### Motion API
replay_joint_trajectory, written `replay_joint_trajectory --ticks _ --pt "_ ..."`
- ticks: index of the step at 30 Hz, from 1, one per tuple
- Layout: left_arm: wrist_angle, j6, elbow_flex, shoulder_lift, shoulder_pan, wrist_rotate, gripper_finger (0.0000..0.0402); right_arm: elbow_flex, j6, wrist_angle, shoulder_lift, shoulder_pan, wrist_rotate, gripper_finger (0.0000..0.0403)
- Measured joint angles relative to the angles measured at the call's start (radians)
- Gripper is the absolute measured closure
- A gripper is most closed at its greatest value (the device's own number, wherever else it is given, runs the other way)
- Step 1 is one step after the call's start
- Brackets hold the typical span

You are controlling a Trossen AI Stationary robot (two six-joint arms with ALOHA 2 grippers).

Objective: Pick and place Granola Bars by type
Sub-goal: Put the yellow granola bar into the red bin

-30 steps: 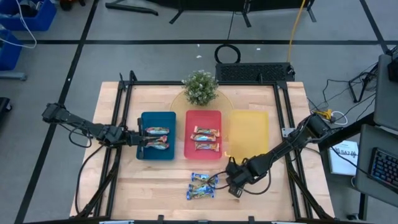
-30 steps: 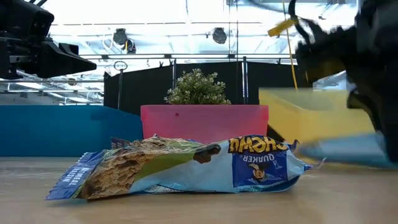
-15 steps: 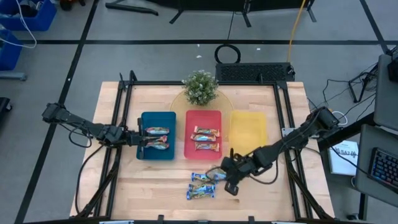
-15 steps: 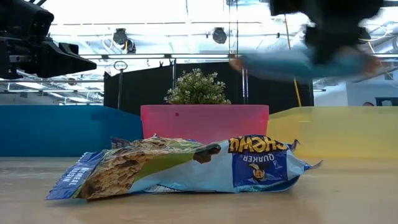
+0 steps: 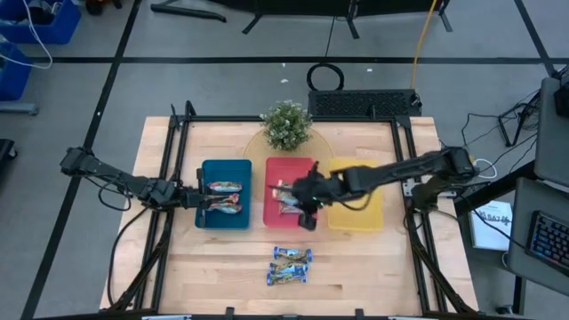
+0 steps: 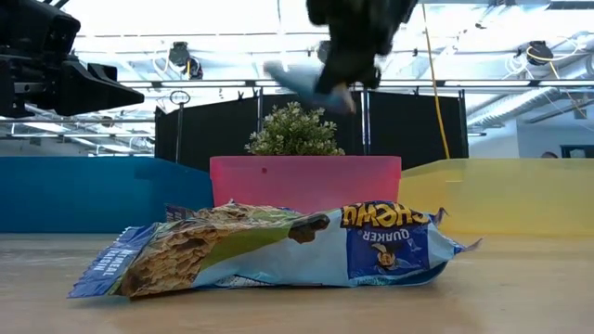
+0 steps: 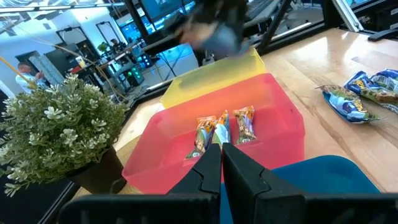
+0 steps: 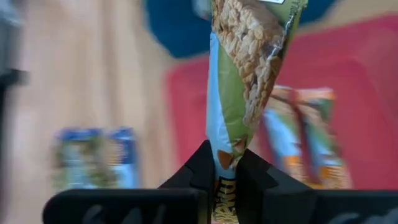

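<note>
Now your right gripper hangs over the red tray, pinching a blue-white granola bar by one end, its long axis running straight out from the fingers. It probably belongs in the red tray, just below. Your left gripper, pressed together and empty, waits at the blue tray.
</note>
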Motion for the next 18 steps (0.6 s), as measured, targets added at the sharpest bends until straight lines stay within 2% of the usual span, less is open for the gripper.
replay_joint_trajectory --ticks 4,11,18 --pt "-0.002 0.0 0.0 0.0 0.0 -0.001 0.0378 0.0 -0.054 -0.004 0.089 -0.064 -0.002 0.0376" --pt "-0.002 0.0 0.0 0.0 0.0 -0.002 0.0378 -0.001 -0.134 0.006 0.238 -0.106 -0.059 0.0377" --pt "-0.002 0.0 0.0 0.0 0.0 -0.002 0.0378 -0.001 -0.151 -0.001 0.287 -0.109 -0.087 0.0349"
